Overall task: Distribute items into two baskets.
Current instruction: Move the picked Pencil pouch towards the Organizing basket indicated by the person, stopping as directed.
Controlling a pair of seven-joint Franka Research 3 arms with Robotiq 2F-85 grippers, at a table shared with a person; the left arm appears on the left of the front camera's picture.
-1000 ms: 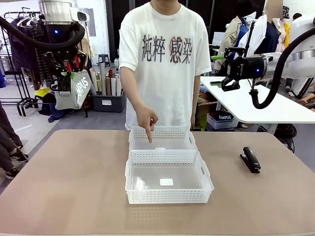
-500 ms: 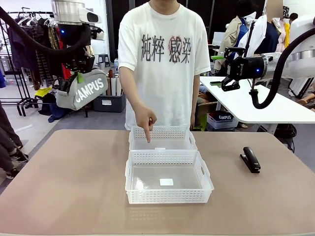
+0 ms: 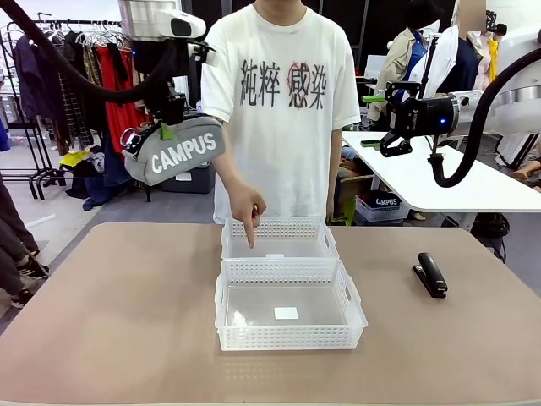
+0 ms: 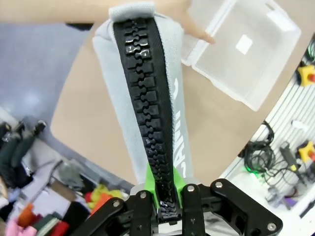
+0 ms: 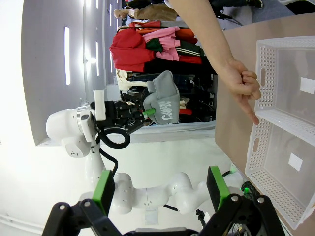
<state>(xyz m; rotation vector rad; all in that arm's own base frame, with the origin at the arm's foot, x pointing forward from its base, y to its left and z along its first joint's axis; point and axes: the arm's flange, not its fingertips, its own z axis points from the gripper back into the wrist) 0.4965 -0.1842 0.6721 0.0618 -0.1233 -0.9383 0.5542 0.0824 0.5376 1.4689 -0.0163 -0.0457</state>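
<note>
Left tool [image 3: 163,128] clamped on the zip edge of the grey fabric "CAMPUS" pouch [image 3: 179,150], dangling it high at upper left, clear of the beige counter [image 3: 110,321], ready for a drop from above, I'd say. A person's hand [image 3: 248,209] points into the far white lattice plastic basket [image 3: 283,227], mid-frame, behind the matching near basket [image 3: 287,338]. Right tool [image 3: 393,145] gapes empty, upper right; black stapler [image 3: 431,275] lies lower right.

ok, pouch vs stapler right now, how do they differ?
Position: the pouch hangs in the air, tilted, clamped in the left gripper; the stapler lies flat on the table, right of the near basket, untouched.
Look: the pouch is grey fabric with white CAMPUS lettering and a black zip; the stapler is plain black.
Size: the pouch is clearly bigger than the stapler.
Shared: neither is in a basket yet.
</note>
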